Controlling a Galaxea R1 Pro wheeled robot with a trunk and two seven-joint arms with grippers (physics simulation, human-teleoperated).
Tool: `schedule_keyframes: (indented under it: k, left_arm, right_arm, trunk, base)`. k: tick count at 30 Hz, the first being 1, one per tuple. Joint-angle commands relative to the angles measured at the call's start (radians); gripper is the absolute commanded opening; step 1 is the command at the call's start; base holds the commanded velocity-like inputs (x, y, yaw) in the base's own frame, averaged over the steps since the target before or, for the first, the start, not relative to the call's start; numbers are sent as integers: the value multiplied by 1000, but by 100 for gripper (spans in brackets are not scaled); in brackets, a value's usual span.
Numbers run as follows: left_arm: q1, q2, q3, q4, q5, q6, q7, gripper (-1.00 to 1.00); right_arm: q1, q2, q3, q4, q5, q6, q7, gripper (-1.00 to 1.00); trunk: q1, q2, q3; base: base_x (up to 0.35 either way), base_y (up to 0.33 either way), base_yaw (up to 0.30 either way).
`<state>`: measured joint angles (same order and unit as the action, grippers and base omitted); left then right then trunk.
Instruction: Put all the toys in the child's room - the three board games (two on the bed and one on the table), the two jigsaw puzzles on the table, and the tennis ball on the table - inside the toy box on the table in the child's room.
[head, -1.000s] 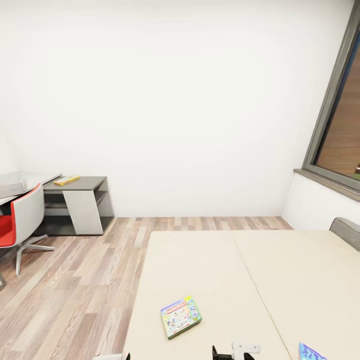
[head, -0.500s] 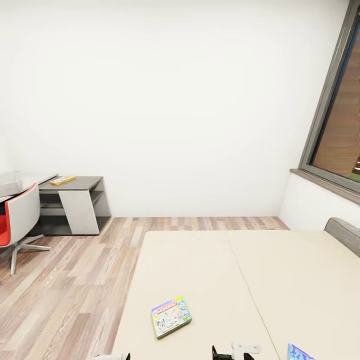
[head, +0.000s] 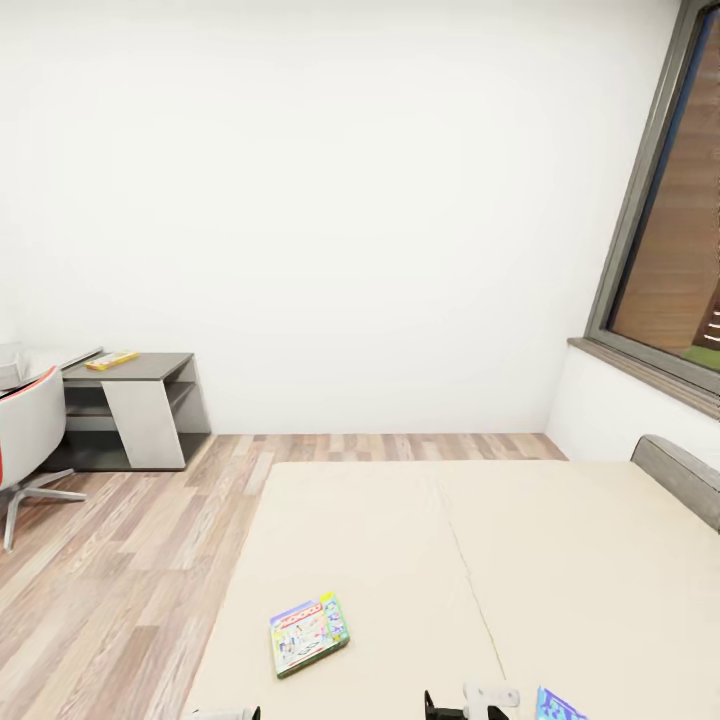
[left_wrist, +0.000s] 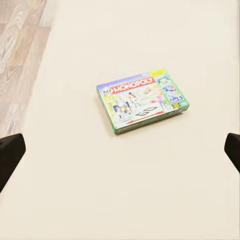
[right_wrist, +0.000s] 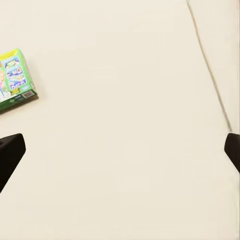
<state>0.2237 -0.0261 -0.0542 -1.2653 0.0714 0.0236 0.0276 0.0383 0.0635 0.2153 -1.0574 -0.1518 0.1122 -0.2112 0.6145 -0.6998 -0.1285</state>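
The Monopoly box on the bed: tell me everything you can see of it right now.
The Monopoly box is a thin flat rectangular box with green edges, a red logo band and cartoon art on its lid. It lies face up and flat on the cream mattress, slightly askew, near its left edge in the head view. Nothing touches it; the left hand hangs open above it.

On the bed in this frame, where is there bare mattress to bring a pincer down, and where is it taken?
The bed is mostly bare: the whole stretch from the Monopoly box toward the far edge, and the half across the centre seam up to the grey headboard. Taken spots are near the robot: the Monopoly box, and a blue box at the picture's lower edge.
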Motion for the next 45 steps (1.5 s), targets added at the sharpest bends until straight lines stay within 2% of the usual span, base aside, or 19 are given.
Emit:
schedule_keyframes:
  k: [1, 14, 45]
  left_arm:
    - [0, 0, -1, -2, 7, 2, 3, 100]
    - [0, 1, -25, -2, 7, 1, 3, 100]
    - [0, 2, -27, -2, 7, 1, 3, 100]
  right_arm:
    - [0, -1, 3, -2, -8, 4, -7, 100]
    - [0, -1, 3, -2, -7, 4, -7, 100]
    - [0, -1, 3, -3, -7, 4, -7, 100]
  trunk:
    - [0, -1, -1]
    - [0, -1, -1]
    - [0, -1, -1]
  base:
    - [0, -262, 0]
    - [0, -262, 0]
    - [0, -246, 0]
